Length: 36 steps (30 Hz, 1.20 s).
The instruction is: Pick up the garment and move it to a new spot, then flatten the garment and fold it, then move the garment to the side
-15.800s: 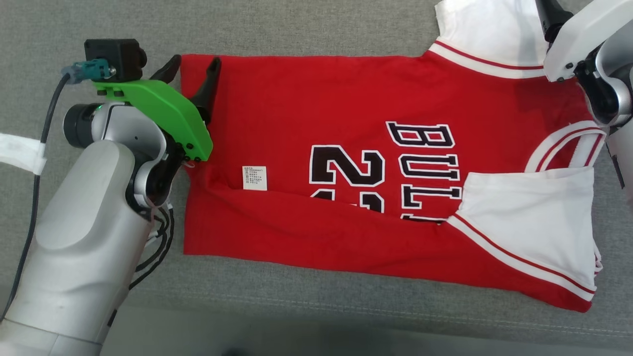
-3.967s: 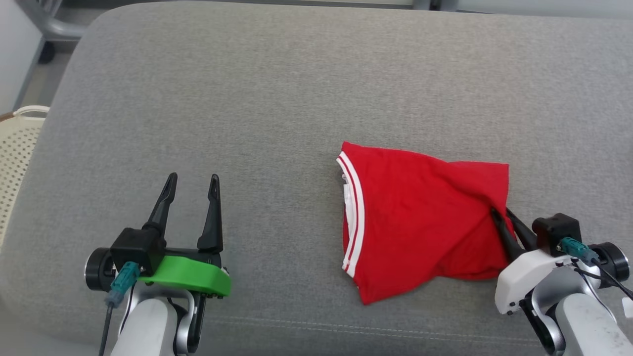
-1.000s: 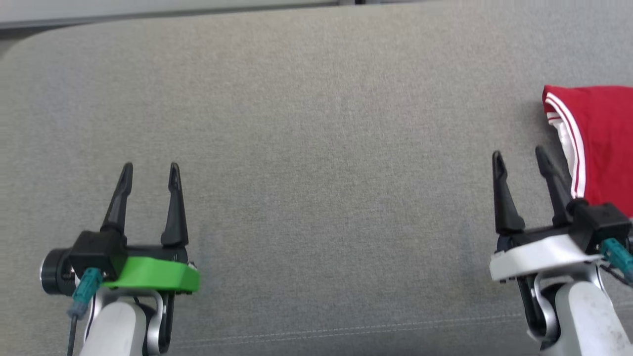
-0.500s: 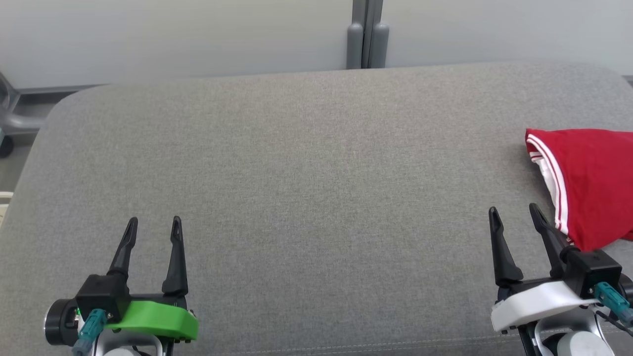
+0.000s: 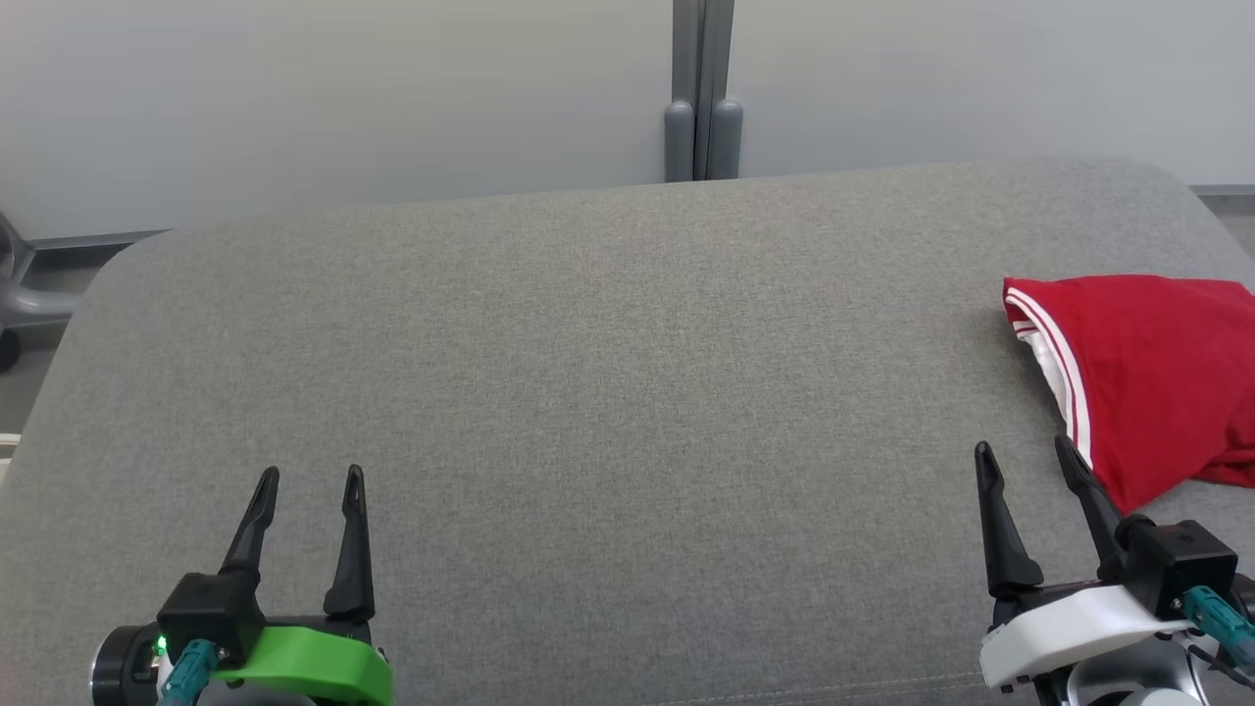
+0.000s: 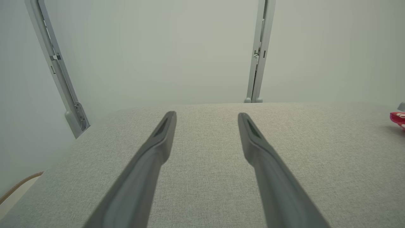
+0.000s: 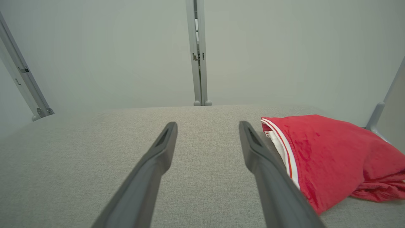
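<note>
Red folded garment (image 5: 1142, 378) lies at the right end of the grey cushion (image 5: 608, 392). Its right part is cut off by the head view's frame, so the long axis cannot be judged. The striped white-and-red edge faces the cushion's middle and runs from far side to near side.

Left gripper (image 5: 309, 476) and right gripper (image 5: 1025, 451) are over the cushion's near edge, fingers spread, nothing between them. The right one is just beside the garment's near corner; contact unclear.

Cushion is woven fabric with rounded corners. A pale wall (image 5: 343, 98) with a grey post (image 5: 701, 93) stands behind its far edge.
</note>
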Available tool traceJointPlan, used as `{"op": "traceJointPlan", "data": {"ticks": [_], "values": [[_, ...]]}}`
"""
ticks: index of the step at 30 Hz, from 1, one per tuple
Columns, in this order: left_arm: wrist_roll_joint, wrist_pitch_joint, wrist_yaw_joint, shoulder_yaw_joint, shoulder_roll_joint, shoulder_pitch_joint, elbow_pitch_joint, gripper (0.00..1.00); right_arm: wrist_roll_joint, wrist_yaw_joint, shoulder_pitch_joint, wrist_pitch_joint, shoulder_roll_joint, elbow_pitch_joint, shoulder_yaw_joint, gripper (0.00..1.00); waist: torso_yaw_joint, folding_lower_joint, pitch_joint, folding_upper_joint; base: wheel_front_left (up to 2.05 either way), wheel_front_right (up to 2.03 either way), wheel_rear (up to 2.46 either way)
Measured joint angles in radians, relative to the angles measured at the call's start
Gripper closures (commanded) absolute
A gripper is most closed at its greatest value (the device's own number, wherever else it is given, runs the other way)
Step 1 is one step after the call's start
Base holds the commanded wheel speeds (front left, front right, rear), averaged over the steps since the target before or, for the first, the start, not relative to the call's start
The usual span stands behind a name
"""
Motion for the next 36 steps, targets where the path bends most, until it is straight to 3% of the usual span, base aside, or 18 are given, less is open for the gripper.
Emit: {"op": "traceJointPlan", "data": {"ticks": [27, 28, 31, 36], "values": [[-0.018, -0.005, 0.021, -0.006, 0.002, 0.006, 0.018, 0.00, 0.015, 0.000, -0.004, 0.000, 0.001, 0.004, 0.023, 0.00, 0.001, 0.0000, 0.003, 0.0000, 0.00, 0.00, 0.00], [-0.018, -0.007, 0.021, -0.007, 0.001, 0.006, 0.019, 1.00, 0.015, 0.000, -0.004, 0.000, 0.001, 0.006, 0.023, 1.00, 0.002, 0.0000, 0.003, 0.0000, 0.00, 0.00, 0.00], [-0.026, -0.005, 0.020, -0.015, -0.008, 0.018, 0.036, 1.00, 0.021, 0.000, 0.003, 0.001, 0.004, 0.028, 0.024, 1.00, 0.002, 0.0000, 0.004, 0.0000, 0.00, 0.00, 0.00], [-0.116, -0.005, 0.007, -0.015, -0.022, 0.019, 0.045, 1.00, 0.133, 0.000, -0.004, 0.031, 0.000, 0.060, 0.009, 1.00, 0.003, 0.0000, 0.005, 0.0000, 0.00, 0.00, 0.00]]}}
